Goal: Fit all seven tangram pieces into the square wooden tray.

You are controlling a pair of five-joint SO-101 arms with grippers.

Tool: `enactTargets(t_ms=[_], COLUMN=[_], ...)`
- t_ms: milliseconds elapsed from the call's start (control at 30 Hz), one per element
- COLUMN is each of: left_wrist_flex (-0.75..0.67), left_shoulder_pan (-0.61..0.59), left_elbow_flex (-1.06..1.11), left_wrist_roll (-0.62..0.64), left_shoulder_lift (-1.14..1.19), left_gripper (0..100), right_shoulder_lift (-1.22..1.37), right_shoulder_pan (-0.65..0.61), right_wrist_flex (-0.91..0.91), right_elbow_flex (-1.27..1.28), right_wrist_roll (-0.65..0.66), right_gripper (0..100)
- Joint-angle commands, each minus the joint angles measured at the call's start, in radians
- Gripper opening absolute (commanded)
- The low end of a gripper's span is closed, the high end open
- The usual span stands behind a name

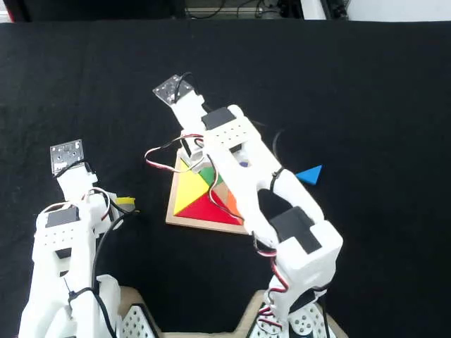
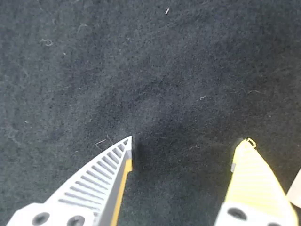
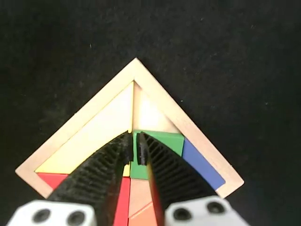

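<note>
**Fingers of the right arm [image 3: 113, 162] together over the tray [image 3: 75, 124]**

On the desk [image 1: 366, 84], the tray is mostly filled: a yellow triangle [image 1: 187, 191], a red triangle [image 1: 208, 210] and a green square [image 3: 164, 141] are laid inside. One corner gap [image 3: 150, 115] is left bare. A small blue triangle [image 1: 309, 174] is left outside, well apart. The left arm's fingers [image 2: 106, 176] are held wide apart over the desk.

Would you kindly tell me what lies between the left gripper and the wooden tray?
Only bare black cloth. In the high view the left gripper sits apart from the tray, and no piece lies on the stretch between them.
</note>
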Motion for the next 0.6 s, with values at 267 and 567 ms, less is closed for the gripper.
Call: enactTargets(t_ms=[267,567], left_wrist_flex=[0.002,0.002], left_shoulder_pan=[0.008,0.008], left_elbow_flex=[-0.002,-0.002], left_wrist_roll=[-0.014,-0.015], left_shoulder_lift=[-0.008,-0.008], left_gripper=[33,33], right_shoulder_lift=[0.183,0.229], right_shoulder_pan=[-0.002,0.046], right_wrist_flex=[0.057,0.112], right_elbow_flex=[-0.251,-0.255], right_wrist_roll=[0.009,0.011], right_gripper=[1.1,1.1])
